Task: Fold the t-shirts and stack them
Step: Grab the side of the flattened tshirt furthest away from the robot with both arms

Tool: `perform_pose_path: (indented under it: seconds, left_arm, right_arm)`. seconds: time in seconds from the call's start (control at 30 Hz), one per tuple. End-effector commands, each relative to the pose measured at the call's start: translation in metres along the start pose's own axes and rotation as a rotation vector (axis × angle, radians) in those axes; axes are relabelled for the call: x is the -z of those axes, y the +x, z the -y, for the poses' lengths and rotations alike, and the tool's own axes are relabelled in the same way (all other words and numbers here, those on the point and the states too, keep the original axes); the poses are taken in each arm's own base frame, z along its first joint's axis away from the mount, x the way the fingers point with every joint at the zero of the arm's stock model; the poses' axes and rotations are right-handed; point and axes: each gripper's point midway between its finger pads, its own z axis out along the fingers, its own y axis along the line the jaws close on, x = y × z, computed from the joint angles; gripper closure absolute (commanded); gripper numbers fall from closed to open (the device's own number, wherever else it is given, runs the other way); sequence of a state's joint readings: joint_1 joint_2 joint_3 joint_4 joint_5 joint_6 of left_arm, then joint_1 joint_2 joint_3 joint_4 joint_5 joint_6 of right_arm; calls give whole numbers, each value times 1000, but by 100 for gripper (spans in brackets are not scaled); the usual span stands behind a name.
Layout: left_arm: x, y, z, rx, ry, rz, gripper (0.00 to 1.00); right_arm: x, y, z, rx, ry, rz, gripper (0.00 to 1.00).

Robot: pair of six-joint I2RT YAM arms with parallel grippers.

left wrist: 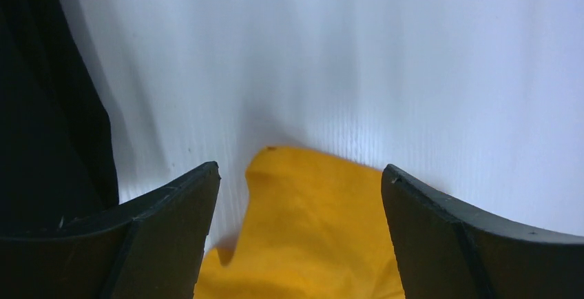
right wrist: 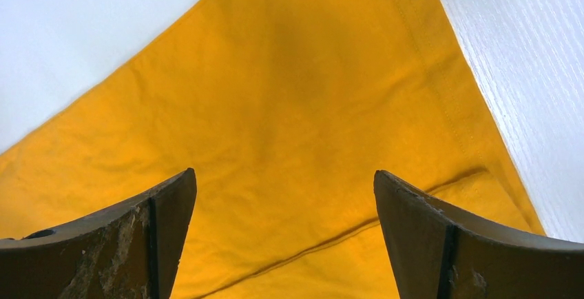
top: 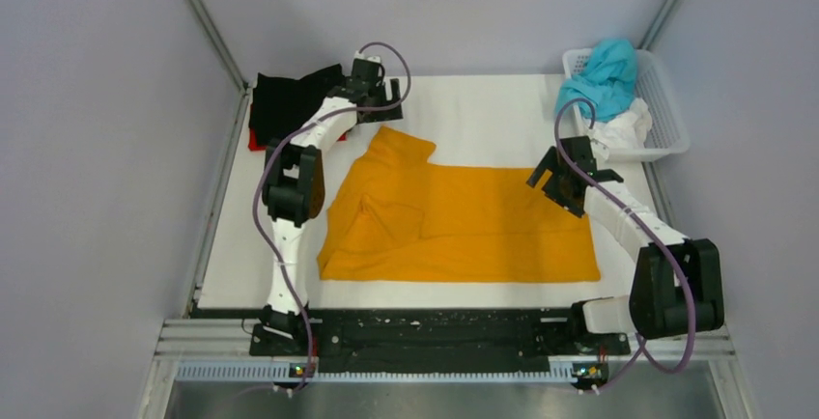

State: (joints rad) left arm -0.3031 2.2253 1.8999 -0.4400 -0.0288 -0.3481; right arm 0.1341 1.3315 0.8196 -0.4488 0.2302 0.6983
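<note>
An orange t-shirt (top: 464, 221) lies spread across the white table, its left part folded over. My left gripper (top: 380, 110) hangs open over the shirt's back-left sleeve; in the left wrist view that orange sleeve tip (left wrist: 310, 223) lies between the spread fingers of the gripper (left wrist: 301, 175), apart from both. My right gripper (top: 554, 181) is open above the shirt's back-right corner, and the right wrist view shows orange cloth and a hem seam (right wrist: 289, 106) under the gripper (right wrist: 286, 175). A folded black t-shirt (top: 285, 100) rests on a red t-shirt (top: 255, 141) at the back left.
A white lattice basket (top: 668, 115) at the back right holds a teal t-shirt (top: 608, 73) and a white t-shirt (top: 623, 131). The black shirt (left wrist: 41, 120) lies just left of my left fingers. Grey walls enclose the table.
</note>
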Motion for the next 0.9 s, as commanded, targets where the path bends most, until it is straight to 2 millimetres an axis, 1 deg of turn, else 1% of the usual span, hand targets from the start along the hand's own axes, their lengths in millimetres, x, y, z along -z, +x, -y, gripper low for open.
perform_pose_path:
  seconds: [0.0,0.17,0.27,0.37,0.4,0.5,0.57,0.6,0.63,0.67,0.7,0.77,0.87]
  left_arm:
    - [-16,-17,2,-73,54,8,12]
    - [-39,-10,-17,-88,-26,-15,23]
    - [-49,0,-21,-85,-44,-44,30]
    - [-53,13,-20,-90,-30,-87,37]
    - [-53,16,-21,-95,-33,-96,41]
    - [-51,24,-20,-120,-39,-121,47]
    - [-51,31,-18,-137,-31,-142,56]
    - [-51,35,-17,-145,-24,-151,65]
    - [-50,38,-17,-155,-22,-159,76]
    - [-50,41,-17,-165,-23,-166,90]
    - [-49,44,-18,-174,-26,-178,100]
    - [-47,45,-22,-197,-43,-185,100]
    - [-40,37,-37,-205,-132,-152,100]
  right_arm:
    - [-2,-17,-13,24,-32,27,1]
    - [-8,-7,-10,40,-20,-13,1]
    - [-9,-6,-8,43,-14,-15,1]
    - [-10,-7,-6,48,-2,-8,1]
    - [-10,-7,-5,48,1,-6,1]
    - [-11,-5,-4,42,7,-9,1]
    - [-11,-5,-3,38,8,-5,1]
    - [-11,-5,-2,38,10,-4,1]
    - [-12,-5,-1,37,15,-1,1]
    - [-12,-6,0,38,20,2,1]
    - [-12,-7,2,39,26,6,1]
    - [-11,-8,3,33,31,13,1]
    - [-12,-15,1,32,35,28,1]
